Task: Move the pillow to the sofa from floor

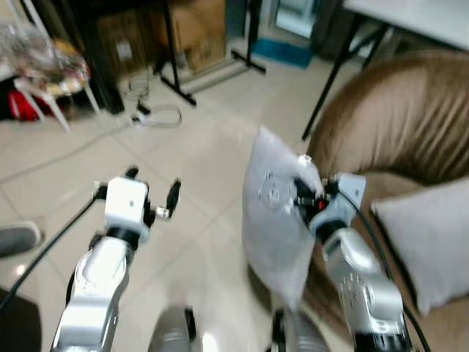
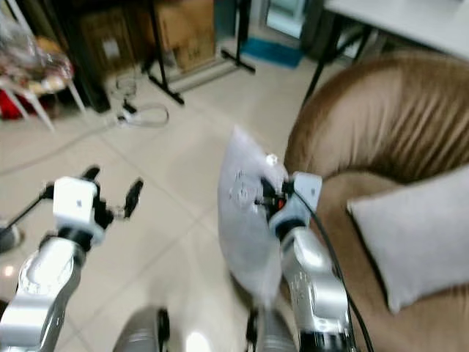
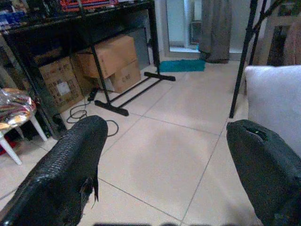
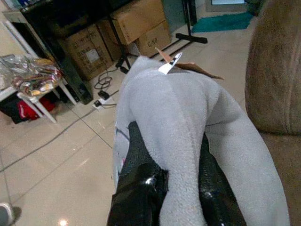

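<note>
A light grey pillow point(image 1: 275, 220) hangs off the floor, upright, just left of the brown sofa's point(image 1: 410, 117) arm. My right gripper point(image 1: 304, 192) is shut on the pillow's upper edge; in the right wrist view the grey fabric point(image 4: 188, 141) bulges between my black fingers point(image 4: 141, 174), with a small tag at its top. My left gripper point(image 1: 152, 192) is raised over the tiled floor, open and holding nothing; its two fingers point(image 3: 61, 174) frame bare tiles in the left wrist view, with the pillow point(image 3: 277, 99) off to one side.
A second grey pillow point(image 1: 432, 235) lies on the sofa seat. Behind the sofa stands a white table point(image 1: 418, 18) with black legs. Black stand legs point(image 1: 176, 81), cardboard boxes point(image 3: 110, 56), floor cables point(image 1: 157, 114) and a white stool point(image 1: 44, 81) stand beyond. A grey shoe point(image 1: 18, 238) is at left.
</note>
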Controlling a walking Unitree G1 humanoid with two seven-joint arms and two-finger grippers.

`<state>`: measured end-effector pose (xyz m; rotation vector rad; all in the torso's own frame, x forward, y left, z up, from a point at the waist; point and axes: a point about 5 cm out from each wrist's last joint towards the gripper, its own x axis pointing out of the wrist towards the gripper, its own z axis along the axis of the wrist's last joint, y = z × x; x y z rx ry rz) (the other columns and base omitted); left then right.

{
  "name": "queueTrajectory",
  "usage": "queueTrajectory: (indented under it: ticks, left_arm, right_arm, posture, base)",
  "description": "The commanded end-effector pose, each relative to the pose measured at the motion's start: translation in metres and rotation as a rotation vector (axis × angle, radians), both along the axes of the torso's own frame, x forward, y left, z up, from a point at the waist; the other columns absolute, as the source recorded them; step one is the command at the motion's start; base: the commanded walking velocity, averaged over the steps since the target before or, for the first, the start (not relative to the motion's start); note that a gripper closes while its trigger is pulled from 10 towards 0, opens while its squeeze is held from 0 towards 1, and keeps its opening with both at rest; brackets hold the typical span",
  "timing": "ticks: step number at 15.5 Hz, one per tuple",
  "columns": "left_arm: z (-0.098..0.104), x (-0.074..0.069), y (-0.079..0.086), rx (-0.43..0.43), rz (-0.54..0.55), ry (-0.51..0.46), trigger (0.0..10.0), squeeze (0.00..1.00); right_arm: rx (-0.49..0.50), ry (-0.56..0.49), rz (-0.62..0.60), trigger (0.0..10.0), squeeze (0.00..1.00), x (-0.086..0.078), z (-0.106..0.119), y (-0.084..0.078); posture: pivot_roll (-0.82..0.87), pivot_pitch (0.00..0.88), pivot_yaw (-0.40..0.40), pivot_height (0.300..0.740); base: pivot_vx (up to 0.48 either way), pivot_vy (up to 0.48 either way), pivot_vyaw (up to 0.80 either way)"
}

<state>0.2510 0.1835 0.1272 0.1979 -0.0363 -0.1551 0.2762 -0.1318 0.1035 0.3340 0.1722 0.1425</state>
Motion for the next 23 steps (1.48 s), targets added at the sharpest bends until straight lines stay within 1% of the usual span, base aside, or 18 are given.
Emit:
queueTrajectory:
  ticks: [1, 2, 4, 6, 7, 8, 9, 10, 13, 19, 21, 22, 23]
  left_arm:
    - [0.0, 0.0, 0.0, -0.005, 0.003, 0.002, 10.0, 0.55]
    - [-0.001, 0.0, 0.0, -0.014, 0.004, 0.01, 10.0, 0.55]
    - [-0.002, 0.0, -0.001, -0.014, 0.003, 0.018, 10.0, 0.55]
    - [-0.001, 0.0, -0.001, 0.003, 0.001, 0.005, 10.0, 0.55]
    - [-0.001, 0.0, 0.0, -0.002, 0.008, 0.003, 10.0, 0.47]
    - [-0.001, 0.0, 0.0, -0.003, 0.011, 0.003, 10.0, 0.47]
    - [0.0, 0.001, -0.001, 0.001, 0.011, -0.005, 10.0, 0.38]
    - [0.001, 0.002, -0.001, 0.004, 0.01, -0.008, 10.0, 0.33]
    - [0.002, 0.004, -0.003, 0.01, -0.009, -0.017, 10.0, 0.33]
    - [0.003, 0.009, 0.0, 0.024, -0.011, -0.013, 10.0, 0.33]
    - [0.004, 0.01, 0.002, 0.012, 0.016, -0.016, 10.0, 0.33]
    - [0.004, 0.011, 0.003, 0.018, 0.023, -0.007, 10.0, 0.33]
    - [0.004, 0.011, 0.003, 0.02, 0.022, -0.005, 10.0, 0.33]
  right_arm:
    - [0.006, -0.063, -0.016, 10.0, 0.0, 0.003, 0.014, -0.003]
    - [0.006, -0.062, -0.015, 10.0, 0.0, 0.002, 0.014, -0.003]
    - [0.007, -0.061, -0.016, 10.0, 0.0, 0.002, 0.013, -0.003]
    - [0.005, -0.063, -0.022, 10.0, 0.0, 0.002, 0.013, -0.004]
    - [0.002, -0.07, -0.032, 10.0, 0.0, 0.003, 0.014, -0.004]
    - [0.0, -0.073, -0.035, 10.0, 0.0, 0.003, 0.014, -0.004]
    - [-0.003, -0.067, -0.048, 10.0, 0.0, 0.003, 0.012, -0.006]
    - [0.004, -0.041, -0.061, 10.0, 0.0, 0.004, 0.008, -0.008]
    - [0.026, -0.022, -0.087, 10.0, 0.0, 0.003, 0.004, -0.01]
    - [0.047, -0.016, -0.112, 10.0, 0.0, 0.004, 0.002, -0.009]
    - [0.046, -0.012, -0.112, 10.0, 0.0, 0.005, 0.002, -0.008]
    - [0.021, -0.004, -0.09, 10.0, 0.0, 0.007, 0.0, -0.005]
    - [0.018, -0.001, -0.084, 10.0, 0.0, 0.008, 0.0, -0.005]
  posture:
    - [0.07, 0.0, -0.039, 0.731]
    - [0.07, 0.0, -0.039, 0.74]
    - [0.07, 0.0, -0.04, 0.74]
    - [0.07, 0.0, -0.042, 0.74]
    - [0.07, 0.0, -0.042, 0.74]
    - [0.07, 0.0, -0.042, 0.74]
    - [0.07, 0.0, -0.039, 0.74]
    - [0.07, 0.0, -0.036, 0.74]
    - [0.07, 0.0, -0.031, 0.74]
    - [0.07, 0.0, -0.008, 0.74]
    - [0.07, 0.0, -0.006, 0.74]
    - [0.07, 0.0, -0.007, 0.74]
    - [0.07, 0.0, -0.007, 0.74]
  base:
    - [0.0, 0.0, 0.0]
    - [0.0, 0.0, 0.0]
    - [0.0, 0.0, 0.0]
    - [0.0, 0.0, 0.0]
    - [0.0, 0.0, 0.0]
    - [0.0, 0.0, 0.0]
    - [0.0, 0.0, 0.0]
    - [0.0, 0.0, 0.0]
    - [0.0, 0.162, -0.67]
    - [0.0, 0.393, -0.8]
    - [0.0, 0.0, -0.73]
    - [0.0, 0.0, 0.0]
    - [0.0, 0.0, 0.0]
